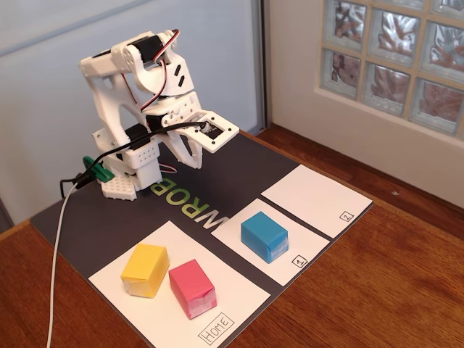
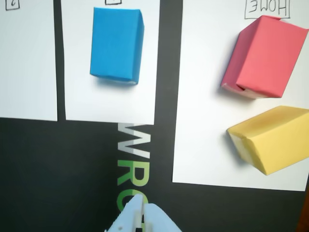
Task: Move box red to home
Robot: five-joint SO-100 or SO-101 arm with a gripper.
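A bright blue paper-wrapped cuboid box sits on the middle white paper sheet marked 1, right of a yellow paper-wrapped cuboid box in the fixed view. Farther right lies the small white paper sheet marked 2. All rest on a dark grey mat on the reddish-brown wooden bench.

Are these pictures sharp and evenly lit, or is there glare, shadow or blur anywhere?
Fixed view: soft, even daylight, faint shadows under the red box and the blue box; the glass-block window is bright, not blown out. Wrist view: boxes crisp, with short soft shadows on the home sheet; only the hand, at the bottom edge, looks slightly blurred.
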